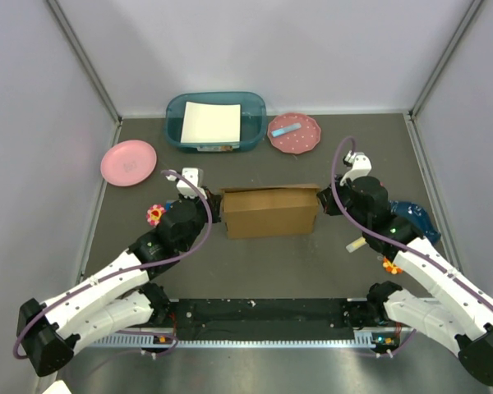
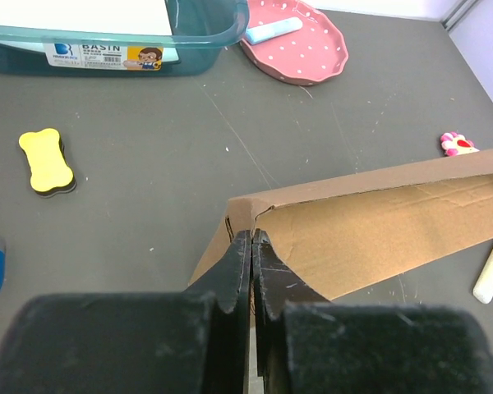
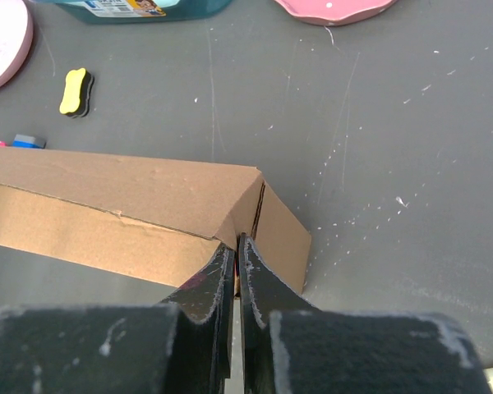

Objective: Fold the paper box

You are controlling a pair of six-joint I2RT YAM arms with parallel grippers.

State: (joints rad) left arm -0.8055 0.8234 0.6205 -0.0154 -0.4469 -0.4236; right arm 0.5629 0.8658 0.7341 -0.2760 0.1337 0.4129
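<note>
The paper box (image 1: 269, 212), plain brown cardboard, lies across the middle of the table with a long wall raised. My left gripper (image 1: 216, 207) is at its left end. In the left wrist view the gripper (image 2: 252, 236) is shut, pinching the cardboard at the corner of the box (image 2: 378, 230). My right gripper (image 1: 322, 203) is at the right end. In the right wrist view the gripper (image 3: 237, 242) is shut on the corner edge of the box (image 3: 107, 205), where the end panel meets the long wall.
A teal bin (image 1: 215, 121) holding a white sheet stands at the back, with a dotted pink plate (image 1: 294, 132) to its right and a plain pink plate (image 1: 128, 162) at the left. A flower toy (image 1: 154, 215), a yellow bone-shaped sponge (image 2: 46, 160) and a yellow marker (image 1: 356, 244) lie near the box.
</note>
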